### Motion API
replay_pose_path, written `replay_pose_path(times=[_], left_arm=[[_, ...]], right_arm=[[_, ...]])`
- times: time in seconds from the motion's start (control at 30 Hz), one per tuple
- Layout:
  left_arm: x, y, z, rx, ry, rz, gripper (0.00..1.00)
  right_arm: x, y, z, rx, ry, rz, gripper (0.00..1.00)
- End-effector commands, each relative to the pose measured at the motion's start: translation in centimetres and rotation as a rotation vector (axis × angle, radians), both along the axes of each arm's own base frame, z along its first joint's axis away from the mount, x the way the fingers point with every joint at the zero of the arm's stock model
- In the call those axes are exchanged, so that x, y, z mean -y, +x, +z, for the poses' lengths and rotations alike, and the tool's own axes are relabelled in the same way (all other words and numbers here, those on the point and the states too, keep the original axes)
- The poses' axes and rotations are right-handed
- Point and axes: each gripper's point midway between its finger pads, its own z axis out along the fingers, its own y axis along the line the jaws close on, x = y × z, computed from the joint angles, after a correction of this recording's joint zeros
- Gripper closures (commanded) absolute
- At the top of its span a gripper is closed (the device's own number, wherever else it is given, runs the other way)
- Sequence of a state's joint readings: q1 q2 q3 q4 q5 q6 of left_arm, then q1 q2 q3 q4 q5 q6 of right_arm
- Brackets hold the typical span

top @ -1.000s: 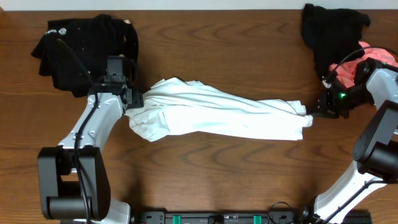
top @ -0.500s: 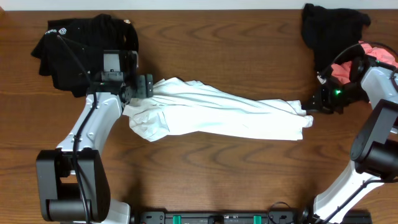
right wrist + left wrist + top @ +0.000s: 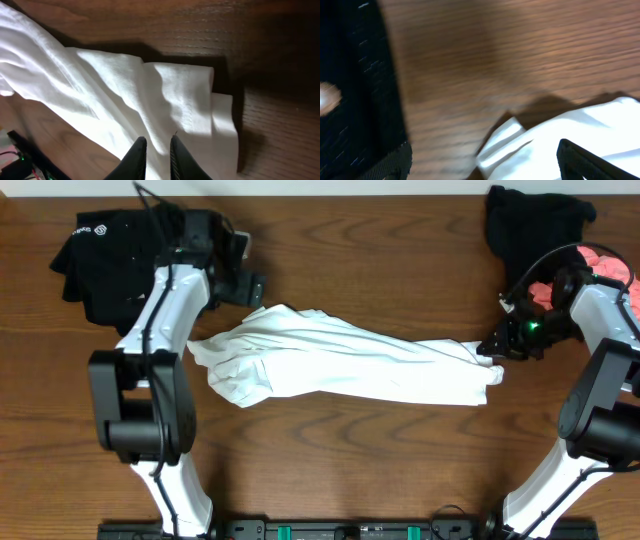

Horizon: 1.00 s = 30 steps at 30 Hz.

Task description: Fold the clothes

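The white T-shirt (image 3: 350, 365) lies bunched in a long band across the middle of the table. No chest print shows. My left gripper (image 3: 250, 283) is open and empty, just above the shirt's upper left end and beside a black garment (image 3: 110, 250). In the left wrist view its fingers (image 3: 485, 162) stand wide apart over bare wood, with the shirt's corner (image 3: 580, 125) at lower right. My right gripper (image 3: 488, 350) is at the shirt's right end. In the right wrist view its fingers (image 3: 156, 150) are nearly together with the white cloth (image 3: 125, 90) below them.
The black garment fills the left of the left wrist view (image 3: 350, 75). A second black piece (image 3: 535, 225) and a pink piece (image 3: 610, 265) lie at the back right corner. Bare wood (image 3: 350, 470) runs along the front of the table.
My left gripper has opened wider and moved up and to the right. My right gripper has shifted a little left and up over the shirt's right end.
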State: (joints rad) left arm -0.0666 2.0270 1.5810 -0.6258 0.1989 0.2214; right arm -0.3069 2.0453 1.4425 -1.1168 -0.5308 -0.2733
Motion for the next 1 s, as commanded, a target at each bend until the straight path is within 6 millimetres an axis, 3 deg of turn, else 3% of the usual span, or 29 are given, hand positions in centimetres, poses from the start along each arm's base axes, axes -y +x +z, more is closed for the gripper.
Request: replay_pose_path(times=[0.0, 0.17, 0.3, 0.67, 0.9, 0.97], left_arm=[[2.8, 0.3, 0.0, 0.006, -0.039, -0.130, 0.07], [4.6, -0.5, -1.9, -0.036, -0.027, -0.212, 0.07], [5.9, -0.9, -2.2, -0.041, -0.041, -0.263, 0.07], [6.1, -1.2, -5.5, -0.099, -0.035, -0.280, 0.09], [6.3, -1.4, -5.8, -0.107, -0.035, -0.284, 0.33], [6.5, -1.6, -6.0, -0.112, -0.035, -0.289, 0.56]], right_arm=[[-0.7, 0.1, 0.5, 0.019, 0.015, 0.019, 0.85], [-0.7, 0.1, 0.5, 0.018, 0.015, 0.016, 0.85], [-0.7, 0.1, 0.5, 0.017, 0.015, 0.016, 0.85], [-0.7, 0.1, 0.5, 0.017, 0.015, 0.017, 0.85], [-0.7, 0.2, 0.5, 0.021, 0.014, 0.017, 0.85], [-0.7, 0.2, 0.5, 0.021, 0.014, 0.017, 0.85]])
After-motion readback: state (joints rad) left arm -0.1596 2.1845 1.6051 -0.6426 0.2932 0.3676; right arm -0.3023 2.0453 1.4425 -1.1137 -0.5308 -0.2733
